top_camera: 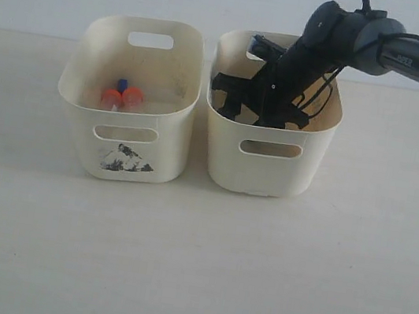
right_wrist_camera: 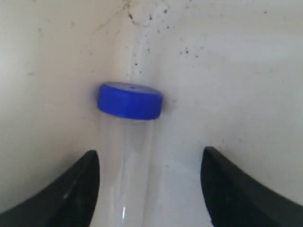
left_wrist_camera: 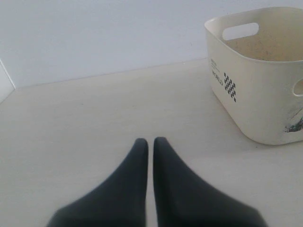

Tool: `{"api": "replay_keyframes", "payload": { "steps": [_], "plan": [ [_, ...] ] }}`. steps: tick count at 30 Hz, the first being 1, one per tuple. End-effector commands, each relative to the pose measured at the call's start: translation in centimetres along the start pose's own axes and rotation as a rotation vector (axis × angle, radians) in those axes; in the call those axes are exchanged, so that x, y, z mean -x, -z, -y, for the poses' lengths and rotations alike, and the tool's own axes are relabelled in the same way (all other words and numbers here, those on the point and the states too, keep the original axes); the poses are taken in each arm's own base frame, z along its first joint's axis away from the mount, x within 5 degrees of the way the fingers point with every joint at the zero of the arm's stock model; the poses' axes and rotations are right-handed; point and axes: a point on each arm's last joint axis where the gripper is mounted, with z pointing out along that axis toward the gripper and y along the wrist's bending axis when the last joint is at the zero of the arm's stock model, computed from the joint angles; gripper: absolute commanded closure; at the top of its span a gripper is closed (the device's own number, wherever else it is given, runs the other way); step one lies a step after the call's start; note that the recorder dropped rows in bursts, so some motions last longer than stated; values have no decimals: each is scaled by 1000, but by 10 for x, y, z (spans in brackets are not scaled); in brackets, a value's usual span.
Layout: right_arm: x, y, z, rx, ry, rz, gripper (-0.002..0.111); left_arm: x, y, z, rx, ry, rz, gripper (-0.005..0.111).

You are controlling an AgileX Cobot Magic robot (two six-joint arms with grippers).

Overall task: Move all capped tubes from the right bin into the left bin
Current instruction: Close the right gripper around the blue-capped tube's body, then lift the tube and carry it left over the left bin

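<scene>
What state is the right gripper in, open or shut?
Open: the right gripper's fingers stand wide apart, with a blue-capped tube between them.
</scene>
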Motion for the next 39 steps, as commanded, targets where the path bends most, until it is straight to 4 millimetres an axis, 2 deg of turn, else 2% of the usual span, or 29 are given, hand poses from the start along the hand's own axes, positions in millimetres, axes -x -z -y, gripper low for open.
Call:
{"api": "replay_keyframes", "payload": {
  "steps": [1, 7, 14, 19, 28, 39],
  "plan": [
    [-6, -14, 8, -25, -12, -45, 52, 3, 1, 0, 1, 13, 21, 102],
    [-11, -23, 13, -39, -17, -87, 68, 3, 1, 0, 1, 13, 21, 102],
    [-13, -28, 17, -53, -14, -109, 108, 3, 1, 0, 1, 13, 21, 102],
    [-11, -26, 15, -43, -28, -90, 108, 3, 1, 0, 1, 13, 21, 102],
    [4, 21, -7, -1, -7, 27, 108, 3, 1, 0, 1, 13, 21, 102],
    [11, 58, -18, -34, 41, 117, 108, 3, 1, 0, 1, 13, 21, 102]
  ]
}}
